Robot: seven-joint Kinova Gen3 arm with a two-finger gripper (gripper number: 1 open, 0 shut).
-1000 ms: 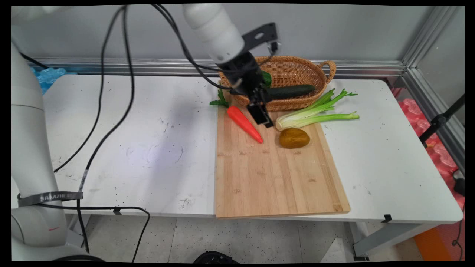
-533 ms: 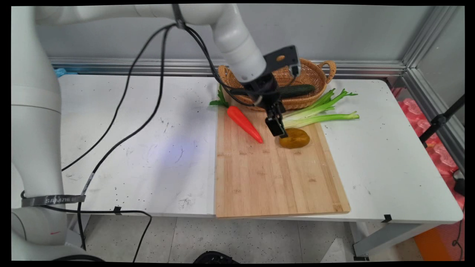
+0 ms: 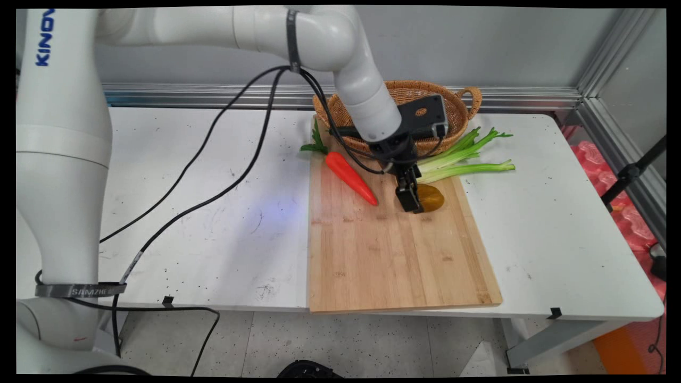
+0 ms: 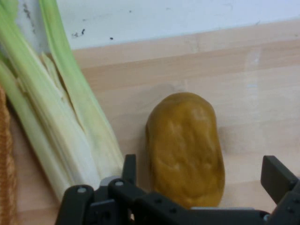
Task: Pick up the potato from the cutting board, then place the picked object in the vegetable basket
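Straddling the brown potato [image 4: 185,147] with fingers spread and unclenched, the end effector [image 3: 410,202] hung low over the wooden cutting board [image 3: 393,255] on the desk [image 3: 213,213], the potato's long axis running between its fingers, celery [image 4: 61,126] just beside.
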